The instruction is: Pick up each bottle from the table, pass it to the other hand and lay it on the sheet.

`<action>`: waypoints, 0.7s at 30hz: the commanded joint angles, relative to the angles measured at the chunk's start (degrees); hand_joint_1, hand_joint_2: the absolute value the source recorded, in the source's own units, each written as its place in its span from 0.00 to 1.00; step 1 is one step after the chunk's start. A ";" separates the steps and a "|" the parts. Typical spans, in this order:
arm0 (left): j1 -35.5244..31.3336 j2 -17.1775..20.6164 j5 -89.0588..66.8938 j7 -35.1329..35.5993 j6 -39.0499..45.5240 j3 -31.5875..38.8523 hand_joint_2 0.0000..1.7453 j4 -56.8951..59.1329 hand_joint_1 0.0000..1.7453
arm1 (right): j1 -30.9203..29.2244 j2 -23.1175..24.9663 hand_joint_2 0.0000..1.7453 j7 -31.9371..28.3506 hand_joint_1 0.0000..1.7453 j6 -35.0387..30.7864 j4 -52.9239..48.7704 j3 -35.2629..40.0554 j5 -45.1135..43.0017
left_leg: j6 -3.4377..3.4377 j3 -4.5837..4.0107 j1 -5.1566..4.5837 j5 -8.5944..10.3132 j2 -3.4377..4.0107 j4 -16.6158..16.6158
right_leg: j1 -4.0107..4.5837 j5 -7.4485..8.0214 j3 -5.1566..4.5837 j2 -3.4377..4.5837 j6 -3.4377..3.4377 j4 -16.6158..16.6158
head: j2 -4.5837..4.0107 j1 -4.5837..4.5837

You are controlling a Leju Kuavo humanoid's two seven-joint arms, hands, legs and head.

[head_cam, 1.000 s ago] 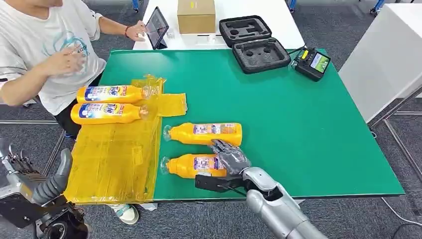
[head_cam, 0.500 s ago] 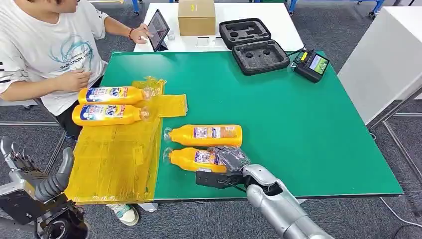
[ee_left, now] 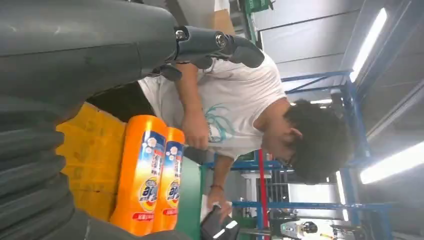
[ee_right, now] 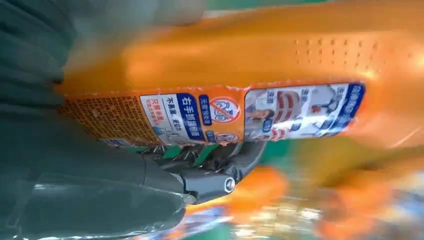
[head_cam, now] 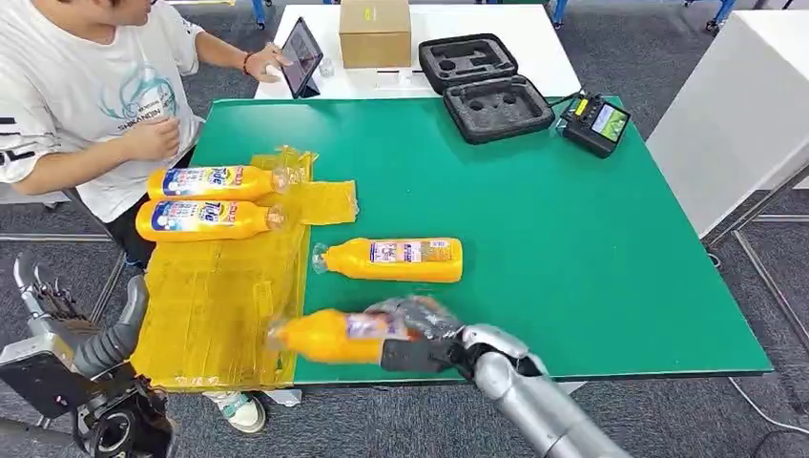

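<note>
The right hand [head_cam: 420,320] is now clamped around the near bottle [head_cam: 329,336] and carries it, blurred with motion, off the green table [head_cam: 572,239] toward the near left, its cap end over the near right corner of the yellow sheet [head_cam: 219,305]; the right wrist view shows the fingers [ee_right: 210,170] wrapped under its label; 0.5 s ago this bottle lay flat on the table beside its neighbour with the hand just settling on it, so the pick-up looks done and the pass to the other hand is likely next; the left hand [head_cam: 43,296] waits low at the near left, off the table, fingers apart and holding nothing, at about the same height as in the earlier frame; farther off, the second bottle [head_cam: 391,259] lies where it did, untouched on the table; 2 bottles [head_cam: 205,200] already rest side by side on the sheet's far left part; beyond them the person [head_cam: 86,86] sits with 1 hand drawn up to the chest and the other on a tablet [head_cam: 300,52].
</note>
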 commanded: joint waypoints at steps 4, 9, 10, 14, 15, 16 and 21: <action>-1.79 -0.45 2.44 0.24 -1.89 -0.01 1.00 4.99 0.00 | 5.20 7.38 1.00 -12.42 1.00 -12.94 -14.47 -7.24 -9.47 | -0.02 0.04 0.00 -0.13 -0.05 0.01 | 0.00 -0.18 0.04 0.02 -0.03 0.04 | 0.00 0.00; -1.79 -0.45 2.44 0.24 -1.89 -0.01 1.00 4.99 0.00 | 5.20 7.38 1.00 -12.42 1.00 -12.94 -14.47 -7.24 -9.47 | -0.01 -0.06 0.00 -0.08 -0.09 -0.01 | 0.01 -0.16 -0.02 -0.04 -0.02 0.01 | 0.00 0.02; -1.79 -0.45 2.44 0.24 -1.89 -0.01 1.00 4.99 0.00 | 5.20 7.38 1.00 -12.42 1.00 -12.94 -14.47 -7.24 -9.47 | 0.01 -0.18 -0.02 -0.02 -0.11 -0.04 | -0.01 -0.10 -0.14 -0.06 -0.01 -0.02 | 0.00 0.02; -2.10 -1.18 3.93 0.24 -3.27 1.17 1.00 5.36 0.00 | 6.11 9.55 1.00 -15.32 1.00 -18.63 -15.29 -9.41 -13.77 | -0.01 -0.13 -0.02 -0.06 -0.14 -0.03 | -0.01 -0.14 -0.09 -0.08 -0.03 0.00 | 0.00 0.02; -2.25 -1.36 5.85 0.24 -5.23 1.72 1.00 6.63 0.00 | 6.19 9.63 1.00 -15.32 1.00 -20.72 -15.86 -9.25 -15.36 | -0.03 -0.10 -0.01 -0.09 -0.14 -0.01 | 0.01 -0.17 -0.06 -0.07 -0.04 0.01 | 0.00 0.02; -2.41 -1.44 6.94 0.24 -6.20 2.30 1.00 7.34 0.00 | 6.05 9.47 1.00 -15.32 1.00 -21.59 -15.57 -9.00 -16.47 | -0.02 -0.13 -0.03 -0.07 -0.14 -0.02 | -0.02 -0.15 -0.10 -0.08 -0.04 0.01 | 0.00 0.02; -0.04 2.98 18.70 7.05 -22.77 -7.95 1.00 9.60 0.00 | 7.08 8.82 1.00 -14.10 1.00 -24.26 -13.95 -10.12 -24.08 | -0.01 -0.05 -0.03 -0.04 -0.14 -0.12 | -0.02 -0.12 -0.03 -0.07 -0.02 -0.08 | 0.00 0.02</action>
